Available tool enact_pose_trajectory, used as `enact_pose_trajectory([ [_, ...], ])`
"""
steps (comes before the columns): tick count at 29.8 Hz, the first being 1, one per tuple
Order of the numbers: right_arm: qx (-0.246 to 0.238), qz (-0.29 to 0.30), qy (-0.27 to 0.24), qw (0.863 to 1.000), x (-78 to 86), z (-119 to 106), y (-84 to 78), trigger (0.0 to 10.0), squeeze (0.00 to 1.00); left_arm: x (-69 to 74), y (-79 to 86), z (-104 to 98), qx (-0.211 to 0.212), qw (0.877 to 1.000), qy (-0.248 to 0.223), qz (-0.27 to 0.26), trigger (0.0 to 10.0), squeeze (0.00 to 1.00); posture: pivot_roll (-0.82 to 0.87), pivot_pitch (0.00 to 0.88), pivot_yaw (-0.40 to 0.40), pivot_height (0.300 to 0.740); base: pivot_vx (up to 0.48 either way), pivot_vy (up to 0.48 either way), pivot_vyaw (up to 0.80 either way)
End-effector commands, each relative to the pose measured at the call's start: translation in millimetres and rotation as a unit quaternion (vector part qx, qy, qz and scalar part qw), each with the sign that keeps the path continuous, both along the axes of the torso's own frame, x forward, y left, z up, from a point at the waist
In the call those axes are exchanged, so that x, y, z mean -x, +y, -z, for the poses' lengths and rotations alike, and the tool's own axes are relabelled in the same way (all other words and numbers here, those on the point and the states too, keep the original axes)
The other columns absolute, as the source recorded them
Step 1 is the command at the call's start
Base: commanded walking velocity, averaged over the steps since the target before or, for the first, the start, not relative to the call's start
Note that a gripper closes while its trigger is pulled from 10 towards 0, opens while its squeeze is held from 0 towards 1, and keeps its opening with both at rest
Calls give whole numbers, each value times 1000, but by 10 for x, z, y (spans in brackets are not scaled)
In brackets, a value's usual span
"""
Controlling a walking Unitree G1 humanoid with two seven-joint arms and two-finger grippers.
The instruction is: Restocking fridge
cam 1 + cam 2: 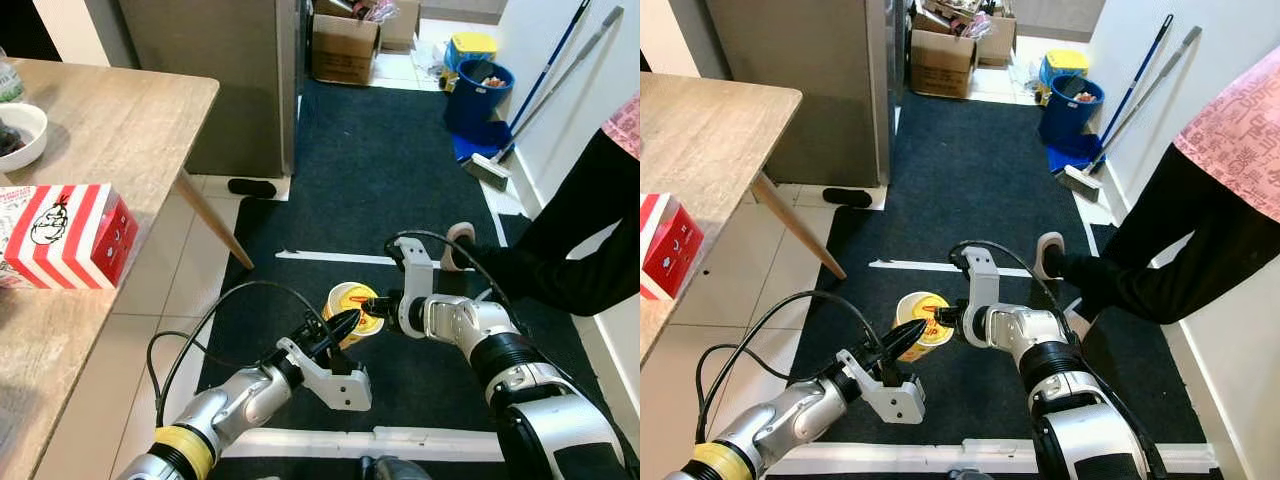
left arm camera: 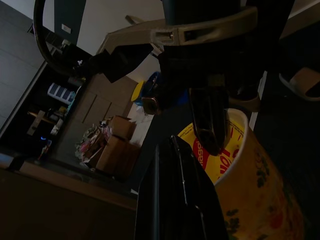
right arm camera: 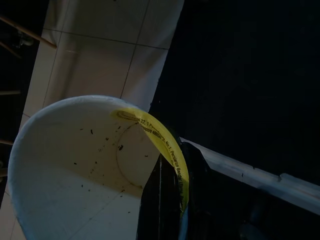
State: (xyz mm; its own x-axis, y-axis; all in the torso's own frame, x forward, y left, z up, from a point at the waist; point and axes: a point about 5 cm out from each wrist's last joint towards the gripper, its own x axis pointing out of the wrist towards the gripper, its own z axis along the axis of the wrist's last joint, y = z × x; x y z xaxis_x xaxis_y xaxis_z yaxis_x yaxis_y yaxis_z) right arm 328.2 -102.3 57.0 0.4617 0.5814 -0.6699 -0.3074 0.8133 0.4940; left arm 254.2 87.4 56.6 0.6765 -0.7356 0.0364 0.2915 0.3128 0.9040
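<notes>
Noodle cup [image 1: 354, 311], yellow with a red label, hangs between my two end effectors above the dark carpet [image 1: 380, 160], well short of the grey fridge [image 1: 215, 80] that stands beyond it. My right end effector [image 1: 372, 303] is closed on the cup's rim, one finger inside the wall and one outside, as my right wrist view shows against the empty white interior. My left end effector [image 1: 340, 325] has its fingers drawn narrow and pressed to the cup's side; whether it truly bears weight I cannot tell.

Risk, as I judge it: the thin rim could buckle or slide out of a two-finger pinch, and if my arms pull apart unevenly the cup drops to the carpet.

The cup lies tipped, its long axis leaning, mouth turned up and toward my right arm, base toward the floor. A person's dark-trousered leg [image 1: 570, 260] stands just right of the cup, near my right arm. The wooden surface [image 1: 110, 130] with a red-striped box [image 1: 70, 235] lies well left of the cup.
</notes>
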Motion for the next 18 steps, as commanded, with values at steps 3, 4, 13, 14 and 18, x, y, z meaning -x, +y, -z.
enact_pose_trajectory([
  [3,2,6,-9,1000,-25,-13,-32,0,0,23,2,9,-2,1000,0,1,10000,0,23,126,-121,740,0,0,0],
  [4,6,10,-15,1000,-35,-14,-35,0,0,21,5,11,1,1000,2,-2,10000,0,23,126,-121,740,0,0,0],
  [13,74,81,-50,993,-62,113,-223,10000,0,-27,32,-120,72,997,28,-18,10000,1000,16,125,-106,740,0,0,0],
  [14,87,94,-49,991,-51,148,-266,10000,0,-43,38,-181,97,995,27,-24,10000,1000,16,125,-106,740,0,0,0],
  [18,114,147,-54,981,-7,253,-445,10000,0,-140,87,-310,169,982,61,-65,10000,0,29,120,-103,740,0,0,0],
])
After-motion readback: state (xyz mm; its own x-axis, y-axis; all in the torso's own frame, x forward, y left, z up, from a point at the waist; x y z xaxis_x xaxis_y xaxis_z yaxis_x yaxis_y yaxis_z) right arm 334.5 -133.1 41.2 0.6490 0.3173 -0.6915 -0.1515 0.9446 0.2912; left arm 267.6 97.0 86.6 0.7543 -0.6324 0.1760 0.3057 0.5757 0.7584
